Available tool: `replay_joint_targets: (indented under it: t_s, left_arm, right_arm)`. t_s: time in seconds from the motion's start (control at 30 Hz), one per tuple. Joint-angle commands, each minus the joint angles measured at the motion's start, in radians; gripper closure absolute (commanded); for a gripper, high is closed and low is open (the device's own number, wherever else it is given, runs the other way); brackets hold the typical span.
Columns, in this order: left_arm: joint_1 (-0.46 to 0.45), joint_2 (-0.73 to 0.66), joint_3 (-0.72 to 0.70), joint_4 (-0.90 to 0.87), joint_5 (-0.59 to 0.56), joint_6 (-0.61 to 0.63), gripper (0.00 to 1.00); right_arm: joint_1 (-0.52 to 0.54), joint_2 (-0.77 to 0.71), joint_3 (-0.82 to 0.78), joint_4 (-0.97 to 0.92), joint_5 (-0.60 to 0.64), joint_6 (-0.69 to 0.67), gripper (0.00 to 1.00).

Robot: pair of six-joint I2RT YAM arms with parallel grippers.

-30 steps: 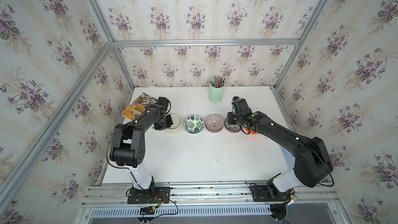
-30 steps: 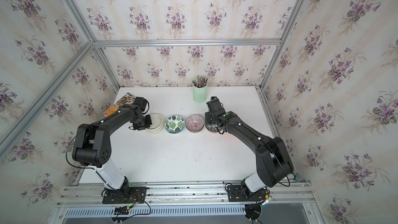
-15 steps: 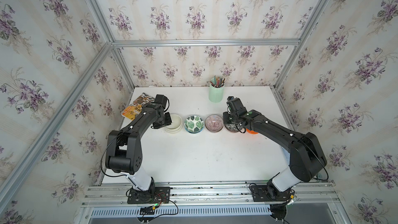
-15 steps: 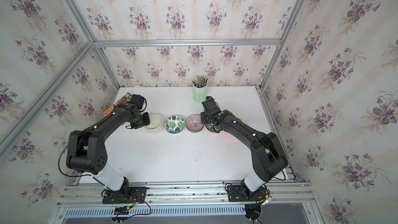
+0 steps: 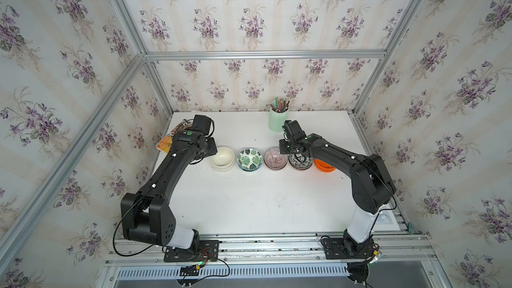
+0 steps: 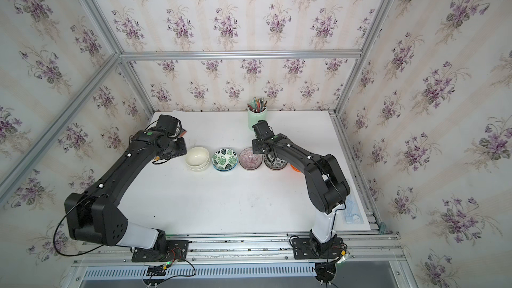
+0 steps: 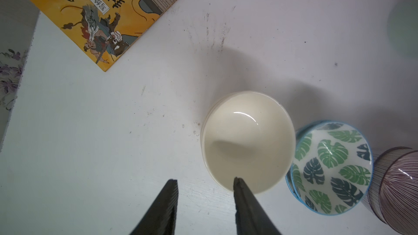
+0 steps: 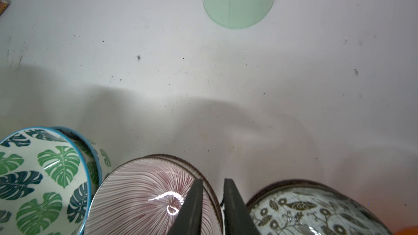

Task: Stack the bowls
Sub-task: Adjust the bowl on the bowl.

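Note:
Five bowl stacks stand in a row in both top views: cream [image 5: 222, 157], leaf-patterned [image 5: 249, 159], purple striped [image 5: 275, 158], black-and-white floral [image 5: 300, 160] and orange [image 5: 324, 166], partly under my right arm. My left gripper [image 7: 204, 179] is open beside the cream bowls [image 7: 246, 141]. One finger [image 7: 243, 195] overlaps their rim, and nothing is held. My right gripper [image 8: 212, 180] straddles the purple striped bowl's [image 8: 140, 200] rim. One finger is inside it and one outside, pinched close on it, next to the floral bowl [image 8: 305, 211].
A mint-green pencil cup [image 5: 278, 120] stands behind the row, close to my right wrist. An orange picture book [image 7: 101, 14] lies at the back left corner by the table edge. The leaf bowls [image 7: 332, 166] nearly touch the cream stack.
My left gripper has opened and risen well above the cream bowls. My right gripper has moved left from the floral bowl to the purple striped bowl, and its fingers have narrowed.

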Motion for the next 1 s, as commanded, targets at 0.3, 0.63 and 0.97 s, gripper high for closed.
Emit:
replay_joint_targets:
  t_s: [0.3, 0.63, 0.97]
  left_arm:
    - [-0.032, 0.004, 0.029, -0.027, -0.016, 0.02, 0.55]
    - [-0.059, 0.007, 0.043, -0.019, -0.021, 0.027, 0.55]
    - [-0.215, 0.107, 0.156, -0.019, -0.035, 0.023, 0.56]
  right_arm:
    - [0.0, 0.062, 0.026, -0.017, 0.022, -0.017, 0.78]
    - [-0.006, 0.001, 0.02, -0.036, 0.068, -0.01, 0.78]
    - [-0.206, -0.148, -0.153, 0.002, -0.021, 0.01, 0.78]
